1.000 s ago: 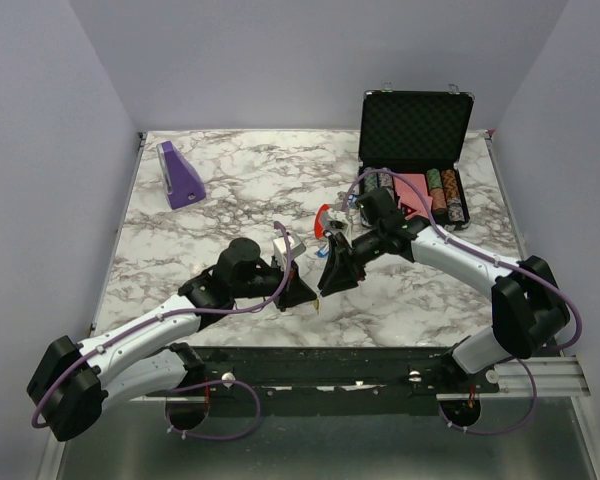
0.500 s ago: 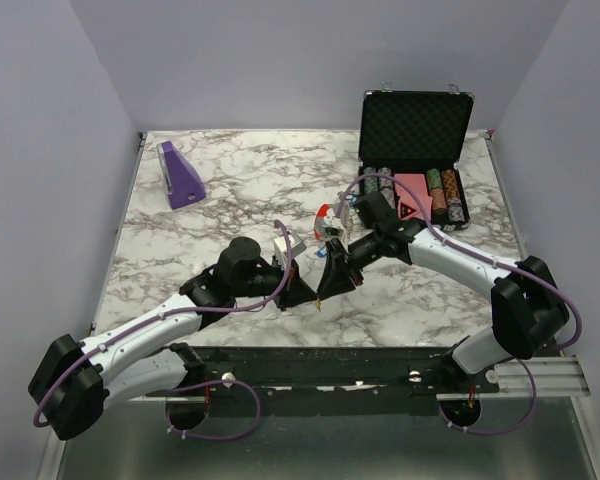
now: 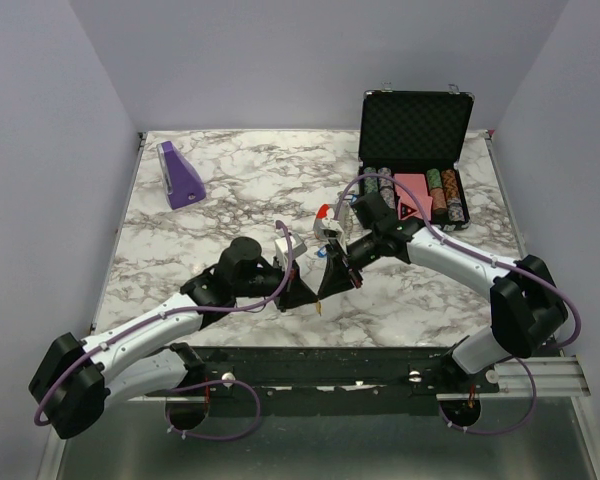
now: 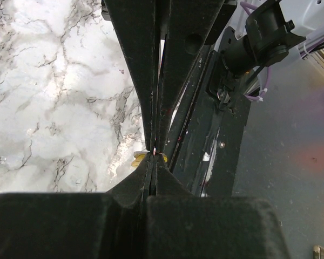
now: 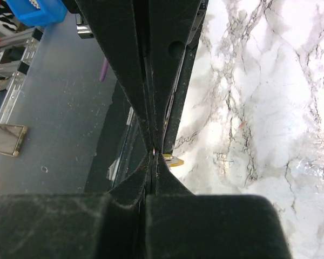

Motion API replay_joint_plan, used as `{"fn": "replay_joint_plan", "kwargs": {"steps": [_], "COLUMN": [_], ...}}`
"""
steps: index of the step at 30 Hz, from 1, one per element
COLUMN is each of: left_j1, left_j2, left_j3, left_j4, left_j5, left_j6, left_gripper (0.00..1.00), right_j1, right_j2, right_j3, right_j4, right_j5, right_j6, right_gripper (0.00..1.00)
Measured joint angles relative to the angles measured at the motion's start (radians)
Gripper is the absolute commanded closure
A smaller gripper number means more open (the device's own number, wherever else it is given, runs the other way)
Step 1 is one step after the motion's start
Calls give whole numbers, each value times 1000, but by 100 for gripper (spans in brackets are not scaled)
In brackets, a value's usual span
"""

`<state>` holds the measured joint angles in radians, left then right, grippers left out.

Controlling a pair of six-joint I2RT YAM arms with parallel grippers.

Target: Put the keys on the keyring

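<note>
Overhead, the black wedge-shaped left hand (image 3: 305, 293) and right hand (image 3: 327, 287) meet above the marbled table (image 3: 230, 190). Wrist views alone show both shut, beside a yellow key (image 4: 137, 161).

White-and-grey marble-pattern table top (image 3: 230, 200), plain pale lilac walls (image 3: 280, 60) at back and both sides, black rail (image 3: 310, 362) along near edge, scuffed grey surface (image 3: 360, 440) below, even diffuse light

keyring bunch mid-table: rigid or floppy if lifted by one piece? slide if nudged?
Probably floppy: the keyring looks like separate pieces, a red crescent and a grey tag, so they would likely dangle. Probably light, being so small. On the glossy marble table a nudge would likely slide it.
</note>
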<state>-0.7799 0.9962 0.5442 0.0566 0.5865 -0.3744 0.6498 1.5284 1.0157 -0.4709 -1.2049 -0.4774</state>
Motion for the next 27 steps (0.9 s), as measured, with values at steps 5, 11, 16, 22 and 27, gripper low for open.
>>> {"fn": "replay_joint_plan", "kwargs": {"steps": [5, 11, 16, 22, 27], "left_j1": [11, 56, 58, 59, 60], "left_j2": [-5, -207, -422, -479, -417], "left_j3": [0, -51, -99, -108, -147], "left_j4": [-2, -20, -21, -18, 40], "left_j5": [1, -64, -191, -261, -239], "left_j6": [-2, -26, -36, -54, -96], "left_gripper": [56, 2, 1, 15, 28], "right_j1": [2, 6, 6, 6, -8], "right_j2": [2, 3, 3, 3, 3], "right_j3": [10, 15, 15, 15, 7], "right_j4": [-10, -18, -17, -1, 91], "right_j5": [5, 5, 2, -1, -3], "right_j6": [-6, -5, 5, 37, 143], "right_gripper": [99, 99, 99, 99, 99]}}
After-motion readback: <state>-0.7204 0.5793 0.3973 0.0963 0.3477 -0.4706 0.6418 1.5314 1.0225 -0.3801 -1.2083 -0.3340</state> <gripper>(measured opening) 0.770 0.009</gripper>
